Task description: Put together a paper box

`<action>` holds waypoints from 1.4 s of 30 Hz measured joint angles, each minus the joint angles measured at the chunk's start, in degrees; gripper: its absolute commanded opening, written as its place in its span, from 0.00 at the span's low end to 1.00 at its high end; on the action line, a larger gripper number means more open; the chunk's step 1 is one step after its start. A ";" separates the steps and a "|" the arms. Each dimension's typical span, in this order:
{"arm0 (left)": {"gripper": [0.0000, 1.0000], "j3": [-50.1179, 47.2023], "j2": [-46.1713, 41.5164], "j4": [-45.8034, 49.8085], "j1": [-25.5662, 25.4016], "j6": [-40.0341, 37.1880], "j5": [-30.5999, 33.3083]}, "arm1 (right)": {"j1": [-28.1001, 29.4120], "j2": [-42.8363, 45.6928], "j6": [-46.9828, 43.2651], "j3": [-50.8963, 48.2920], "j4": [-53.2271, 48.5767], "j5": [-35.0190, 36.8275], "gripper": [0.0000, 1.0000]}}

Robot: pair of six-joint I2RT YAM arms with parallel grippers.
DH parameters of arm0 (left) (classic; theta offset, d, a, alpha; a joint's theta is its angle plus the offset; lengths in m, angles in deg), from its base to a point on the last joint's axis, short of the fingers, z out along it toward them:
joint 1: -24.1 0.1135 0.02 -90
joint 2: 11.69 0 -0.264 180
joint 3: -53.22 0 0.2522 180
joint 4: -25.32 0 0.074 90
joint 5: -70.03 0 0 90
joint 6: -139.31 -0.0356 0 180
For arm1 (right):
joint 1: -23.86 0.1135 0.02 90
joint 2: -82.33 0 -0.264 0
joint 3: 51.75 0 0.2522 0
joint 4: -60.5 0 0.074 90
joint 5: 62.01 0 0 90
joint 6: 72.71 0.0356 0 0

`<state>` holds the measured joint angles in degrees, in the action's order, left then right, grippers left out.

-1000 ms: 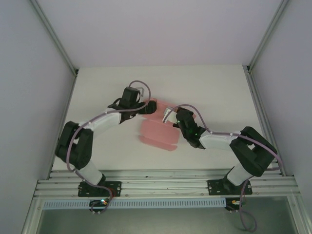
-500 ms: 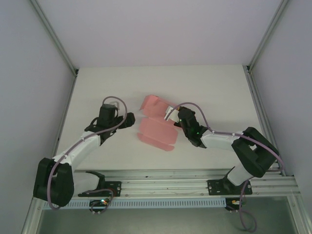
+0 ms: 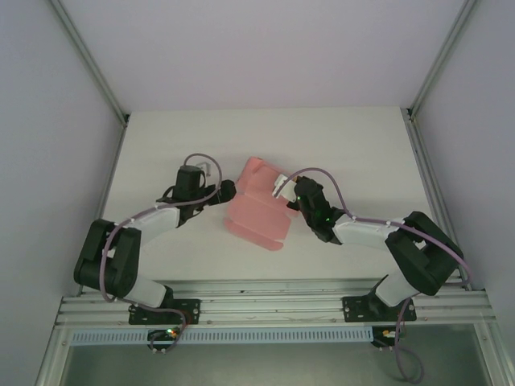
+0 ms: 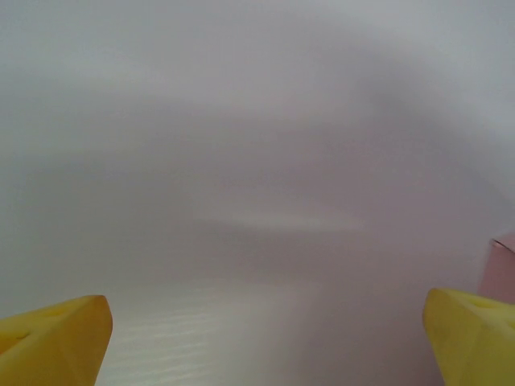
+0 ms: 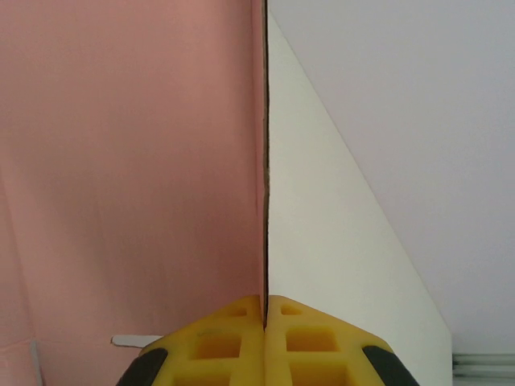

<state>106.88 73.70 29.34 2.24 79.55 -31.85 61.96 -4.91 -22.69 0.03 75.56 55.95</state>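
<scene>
**Right tool pinches the card, left tool moves open at its side**

The paper box [image 3: 256,213] lies near the middle of the counter [image 3: 338,145], between the two arms. It is a salmon-pink sheet, mostly flat, with its far part lifted where the right tool [image 3: 282,195] grips it. In the right wrist view the yellow pads [image 5: 217,342] are pressed together with the card's edge caught between them. The card runs straight away from the camera as a thin dark line, its pink face to the left. This pinch probably keeps one panel raised and steady so a fold can be made against it.

The left tool [image 3: 230,191] moves low, just beside the sheet's left edge. Its fingers [image 4: 60,326] are spread wide with nothing between them, and a sliver of pink shows past the right-hand one. Whether it touches the card cannot be told. Its place suggests it is lined up to push or catch the left flap.

The sheet is still mostly flat, so the assembly looks to be at an early stage. Thin card held at one point may buckle or twist if it is pushed hard from the side.
</scene>
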 measured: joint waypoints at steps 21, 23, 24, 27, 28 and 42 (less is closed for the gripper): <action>1.00 0.87 7.82 -13.44 -6.34 -0.46 -2.40 | -1.01 4.07 1.84 -1.99 -3.37 -0.02 0.00; 1.00 0.44 6.27 -12.39 -6.32 -0.98 -1.79 | -1.01 4.04 0.39 -1.97 -3.39 0.09 0.00; 1.00 0.04 5.11 -11.82 -6.25 -1.36 -1.51 | -1.01 4.07 -0.33 -1.97 -3.41 0.11 0.00; 1.00 -0.79 -0.11 -7.48 -5.66 -2.14 0.66 | -0.98 4.07 -1.86 -1.42 -3.76 0.04 0.00; 1.00 -0.79 -1.95 -5.66 -5.38 -2.23 1.55 | -0.96 4.07 -2.16 -1.18 -3.80 -0.07 0.00; 0.84 5.60 -10.88 7.37 -3.48 -8.39 0.28 | -0.46 4.07 -4.50 -0.46 -5.33 -1.36 0.00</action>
<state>112.47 62.81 36.71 -1.24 71.16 -31.57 61.50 -0.85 -27.20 -0.43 70.23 54.60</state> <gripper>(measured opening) 0.904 0.039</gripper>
